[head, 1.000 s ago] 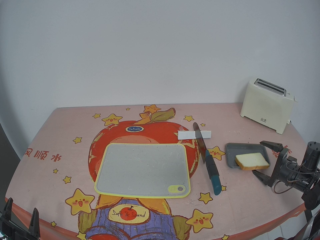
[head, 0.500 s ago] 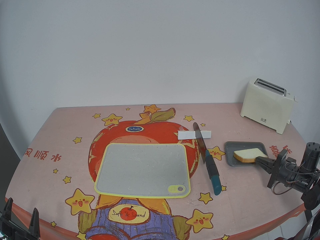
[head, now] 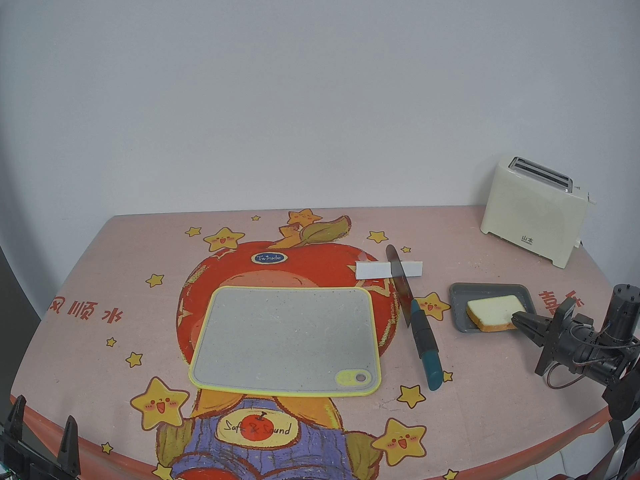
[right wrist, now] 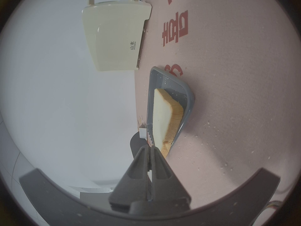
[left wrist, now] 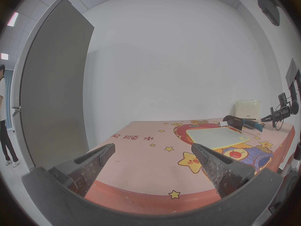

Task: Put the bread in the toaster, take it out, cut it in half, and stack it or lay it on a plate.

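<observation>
The pale square bread slice (head: 493, 311) is found tilted in the grey rectangular tray (head: 459, 307), lower right of the head view. Its right-hand corner is met by the right end effector (head: 519, 317), jaws closed together. A hold cannot be confirmed.

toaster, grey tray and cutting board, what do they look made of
The toaster is probably plastic: a cream, smooth satin shell with rounded moulded corners. The grey tray could be plastic or coated metal: matte, finely speckled, with a thin raised rim. The cutting board is likely plastic: a matte speckled grey face with a yellow-green edge band.
</observation>
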### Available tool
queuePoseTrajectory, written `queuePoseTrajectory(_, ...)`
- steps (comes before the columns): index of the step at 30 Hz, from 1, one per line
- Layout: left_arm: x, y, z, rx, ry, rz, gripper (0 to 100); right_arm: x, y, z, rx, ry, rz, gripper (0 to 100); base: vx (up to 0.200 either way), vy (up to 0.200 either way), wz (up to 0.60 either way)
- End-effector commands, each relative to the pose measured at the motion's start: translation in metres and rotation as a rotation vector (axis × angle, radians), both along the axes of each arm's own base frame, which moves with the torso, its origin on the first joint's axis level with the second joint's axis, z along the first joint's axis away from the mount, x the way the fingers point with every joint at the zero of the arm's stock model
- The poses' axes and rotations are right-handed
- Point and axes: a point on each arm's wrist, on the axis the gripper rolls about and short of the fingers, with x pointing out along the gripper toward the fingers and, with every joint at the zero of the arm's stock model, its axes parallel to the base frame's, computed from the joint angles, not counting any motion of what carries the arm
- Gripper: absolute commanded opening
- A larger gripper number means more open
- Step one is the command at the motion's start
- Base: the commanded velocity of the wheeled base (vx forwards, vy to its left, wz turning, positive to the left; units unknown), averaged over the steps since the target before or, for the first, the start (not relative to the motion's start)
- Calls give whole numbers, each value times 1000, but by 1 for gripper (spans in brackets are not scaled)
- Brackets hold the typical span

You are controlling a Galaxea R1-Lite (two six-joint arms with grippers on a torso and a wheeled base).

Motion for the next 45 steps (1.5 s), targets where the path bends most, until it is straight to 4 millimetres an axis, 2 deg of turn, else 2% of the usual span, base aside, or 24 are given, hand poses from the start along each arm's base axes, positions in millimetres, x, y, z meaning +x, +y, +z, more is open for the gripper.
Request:
queuePoseTrajectory(1, 1, 0, -5, 0, 9, 0, 100, -6, -1, 3, -8, -10, -14, 0, 0, 0, 0)
queuePoseTrajectory(10, 1, 0, -5, 0, 9, 0, 100, -7, -3, 6, -105, -63, -51, 0, 0, 0, 0)
queuePoseTrajectory(14, 1, 0, -5, 0, 9, 1, 100, -9, -4, 10, -185, -109, -74, 0, 0, 0, 0)
queuePoseTrajectory(18, 1, 0, -5, 0, 9, 0, 100, -18, -8, 25, -330, -236, -66, 0, 0, 0, 0)
queuePoseTrajectory(20, 1, 0, -5, 0, 9, 0, 100, -18, -8, 25, -352, -239, -56, 0, 0, 0, 0)
queuePoseTrajectory(24, 1, 0, -5, 0, 9, 0, 100, -19, -1, 16, -534, -234, 61, 0, 0, 0, 0)
queuePoseTrajectory(29, 1, 0, -5, 0, 9, 0, 100, -19, 3, 15, -635, -268, 125, 0, 0, 0, 0)
queuePoseTrajectory(32, 1, 0, -5, 0, 9, 1, 100, -10, 9, 20, -778, -360, 196, 0, 0, 0, 0)
queuePoseTrajectory(36, 1, 0, -5, 0, 9, 0, 100, 0, 14, 23, -870, -340, 282, 0, 0, 0, 0)
queuePoseTrajectory(40, 1, 0, -5, 0, 9, 1, 100, 6, 17, 41, -895, -348, 299, 0, 0, 0, 0)
queuePoseTrajectory(41, 1, 0, -5, 0, 9, 0, 100, 9, 18, 56, -897, -342, 310, 0, 0, 0, 0)
queuePoseTrajectory(45, 1, 0, -5, 0, 9, 0, 100, 11, 22, 89, -933, -305, 377, 0, 0, 0, 0)
